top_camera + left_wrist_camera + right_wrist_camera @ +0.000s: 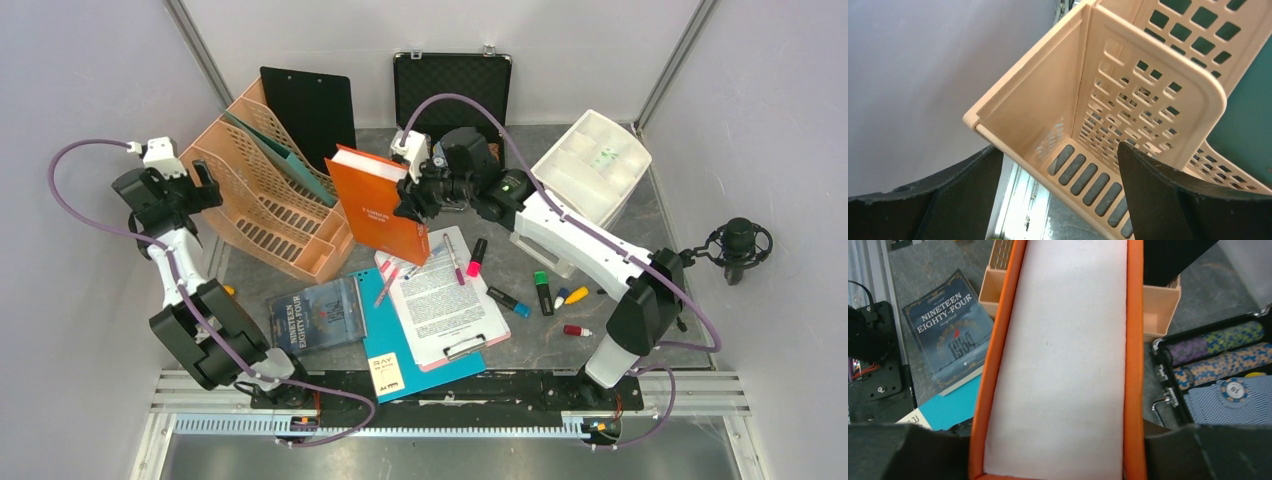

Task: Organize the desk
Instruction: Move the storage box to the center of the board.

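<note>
A: What is the biggest thing?

B: The desk [545, 350]. It is a flat, dark grey top with stone-like speckles. It fills the floor between the pale walls, with a metal rail along its near edge.

A: And on it?

B: At the back left stands a peach plastic file rack [270, 190] [1128, 90], boxy, with square holes in its walls. Behind the middle is a black hard case [450, 85] with bumpy foam in its lid. At the back right sits a white plastic tray [590, 165] split into boxes.

A: Who has the book?

B: The right gripper [415, 195] [1058, 455]. Its jaws are half closed and squeeze the orange hard-cover book [380, 205] [1063, 355] by both covers. The white page edges show between them. The book stands tilted, just beside the rack.

A: The other hand?

B: The left gripper [190, 185] [1058, 190] is spread wide and grips nothing. The rack's end shows between its black fingers; I cannot tell if they touch it.

A: Smaller things?

B: A clipboard with printed paper [445, 300] lies flat near the front. Beside it is a dark blue paperback book [318, 313] [948, 335]. A pink marker [476, 257] and a green marker [542, 292] lie to the right, small and long.
</note>
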You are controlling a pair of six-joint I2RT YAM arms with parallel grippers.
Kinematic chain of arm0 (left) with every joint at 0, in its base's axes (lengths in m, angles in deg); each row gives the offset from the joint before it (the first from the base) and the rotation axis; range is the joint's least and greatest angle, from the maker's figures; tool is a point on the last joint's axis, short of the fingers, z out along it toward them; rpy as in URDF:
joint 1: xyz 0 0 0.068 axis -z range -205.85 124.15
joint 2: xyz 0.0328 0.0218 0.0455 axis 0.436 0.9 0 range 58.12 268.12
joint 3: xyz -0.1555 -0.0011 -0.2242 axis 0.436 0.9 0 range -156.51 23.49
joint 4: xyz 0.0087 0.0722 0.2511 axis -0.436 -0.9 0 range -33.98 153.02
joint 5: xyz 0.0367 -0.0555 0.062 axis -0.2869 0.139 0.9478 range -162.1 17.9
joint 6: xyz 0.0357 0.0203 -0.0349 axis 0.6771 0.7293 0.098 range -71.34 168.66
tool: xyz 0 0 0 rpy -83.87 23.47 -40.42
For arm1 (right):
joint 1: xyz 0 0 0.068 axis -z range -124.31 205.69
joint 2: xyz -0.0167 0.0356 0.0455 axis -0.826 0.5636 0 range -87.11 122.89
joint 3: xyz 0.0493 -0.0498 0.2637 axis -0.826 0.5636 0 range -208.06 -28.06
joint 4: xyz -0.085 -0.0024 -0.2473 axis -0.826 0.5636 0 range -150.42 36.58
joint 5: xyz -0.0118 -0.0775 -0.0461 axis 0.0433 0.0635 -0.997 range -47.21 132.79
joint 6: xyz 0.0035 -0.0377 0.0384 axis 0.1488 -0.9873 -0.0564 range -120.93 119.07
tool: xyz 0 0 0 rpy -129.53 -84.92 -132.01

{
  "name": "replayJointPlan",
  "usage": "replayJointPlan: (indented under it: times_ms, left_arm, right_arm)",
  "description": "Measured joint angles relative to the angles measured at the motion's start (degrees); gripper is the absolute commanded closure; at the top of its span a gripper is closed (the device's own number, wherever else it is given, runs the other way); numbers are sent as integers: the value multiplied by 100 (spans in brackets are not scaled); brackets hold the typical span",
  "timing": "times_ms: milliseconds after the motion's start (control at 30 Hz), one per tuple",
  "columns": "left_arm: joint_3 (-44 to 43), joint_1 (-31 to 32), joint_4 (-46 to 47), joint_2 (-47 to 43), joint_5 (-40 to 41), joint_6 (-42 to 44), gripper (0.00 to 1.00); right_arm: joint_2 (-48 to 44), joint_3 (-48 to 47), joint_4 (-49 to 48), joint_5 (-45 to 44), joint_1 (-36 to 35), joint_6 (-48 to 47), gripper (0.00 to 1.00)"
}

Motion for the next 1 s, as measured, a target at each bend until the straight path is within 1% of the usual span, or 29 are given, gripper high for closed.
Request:
replayJointPlan:
  times_ms: [167, 300, 500, 600, 700, 833, 1000]
  left_arm:
    - [439, -2, -210, -455, -17, -4, 11]
    - [776, 57, -619, -861, -295, -4, 11]
    - [1019, 81, -1058, -1434, -638, -2, 10]
    - [1019, 79, -1154, -1576, -621, -2, 4]
    - [1014, 37, -1187, -1661, -404, -24, 0]
    - [763, -114, -1217, -1587, -103, -109, 0]
    - [120, -247, -1075, -1060, -157, -232, 0]
  right_arm:
    - [0, -341, 2, 0, 111, -52, 100]
    - [17, -566, -9, 63, 160, -2, 100]
    - [188, -911, -157, 415, 164, 284, 100]
    - [297, -1027, -219, 546, 151, 411, 100]
    - [426, -1137, -273, 640, 116, 494, 100]
    - [479, -1150, -302, 680, 92, 555, 100]
    - [479, -1126, -398, 741, 66, 573, 100]
